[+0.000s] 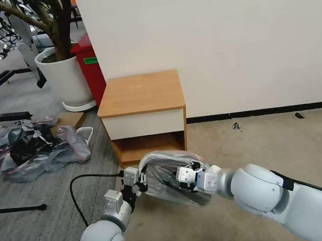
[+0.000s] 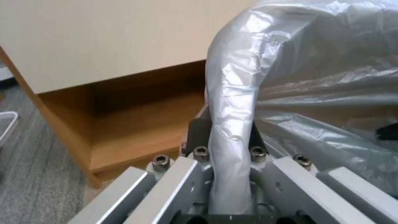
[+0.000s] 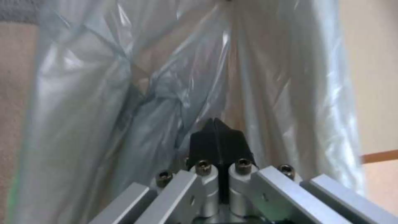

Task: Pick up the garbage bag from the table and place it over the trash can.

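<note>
Only the left arm's jaws are clamped on the bag. Left gripper pinches a twisted rope of the garbage bag between its fingers, plastic bunched right thru them. Right gripper has its black pads pressed together w/ nothing caught between, seen from inside the bag's folds.

Bag hangs from the left gripper, low over the beige carpet, just in front of the nightstand and its open shelf. Surface of the nightstand is bare wood, so pickup looks done.

Left to do, as I judge it: get the bag mouth opened and set over the trash can. No cream bin can be made out from here; it may sit under the draped plastic, but can't tell. No pink drawstring band readable either, so can't say which part of the bag the left gripper has.

Off to the left on grey carpet: heap of grey and black bags, not involved. White plant pot and red bin stand by the wall behind.
</note>
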Controlling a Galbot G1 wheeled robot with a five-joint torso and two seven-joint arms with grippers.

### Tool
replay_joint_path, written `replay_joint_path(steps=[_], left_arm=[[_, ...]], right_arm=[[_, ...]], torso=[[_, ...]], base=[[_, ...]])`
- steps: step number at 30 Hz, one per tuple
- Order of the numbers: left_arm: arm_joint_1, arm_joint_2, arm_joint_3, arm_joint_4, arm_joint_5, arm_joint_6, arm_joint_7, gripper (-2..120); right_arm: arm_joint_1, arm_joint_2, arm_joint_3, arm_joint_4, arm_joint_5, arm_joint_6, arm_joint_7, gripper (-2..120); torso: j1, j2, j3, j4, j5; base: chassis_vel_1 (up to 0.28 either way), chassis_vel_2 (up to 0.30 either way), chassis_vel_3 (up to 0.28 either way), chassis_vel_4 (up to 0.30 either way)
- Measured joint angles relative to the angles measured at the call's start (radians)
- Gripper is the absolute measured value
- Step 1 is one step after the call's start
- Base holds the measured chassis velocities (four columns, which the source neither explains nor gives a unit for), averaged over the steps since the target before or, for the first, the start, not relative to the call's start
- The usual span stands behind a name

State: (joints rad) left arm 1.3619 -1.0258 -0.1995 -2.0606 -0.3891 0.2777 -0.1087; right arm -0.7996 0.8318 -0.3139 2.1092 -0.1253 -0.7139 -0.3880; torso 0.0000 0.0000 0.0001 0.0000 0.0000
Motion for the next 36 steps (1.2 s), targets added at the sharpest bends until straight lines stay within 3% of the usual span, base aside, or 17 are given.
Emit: replay_joint_path(steps=[16,36], left_arm=[[-0.019,-0.022,0.028,0.020,0.017,-0.002,0.000,2],[-0.026,-0.041,0.053,0.032,0.024,-0.007,-0.011,2]], right_arm=[[-0.011,0.071,-0.014,-0.145,-0.125,0.003,-0.034,0],[-0.034,0.149,-0.010,-0.209,-0.199,0.003,-0.047,0]], torso=[[0.000,0.000,0.000,0.0000,0.0000],[0.000,0.000,0.000,0.0001,0.0001]], base=[[0.000,0.000,0.000,0.000],[0.000,0.000,0.000,0.000]])
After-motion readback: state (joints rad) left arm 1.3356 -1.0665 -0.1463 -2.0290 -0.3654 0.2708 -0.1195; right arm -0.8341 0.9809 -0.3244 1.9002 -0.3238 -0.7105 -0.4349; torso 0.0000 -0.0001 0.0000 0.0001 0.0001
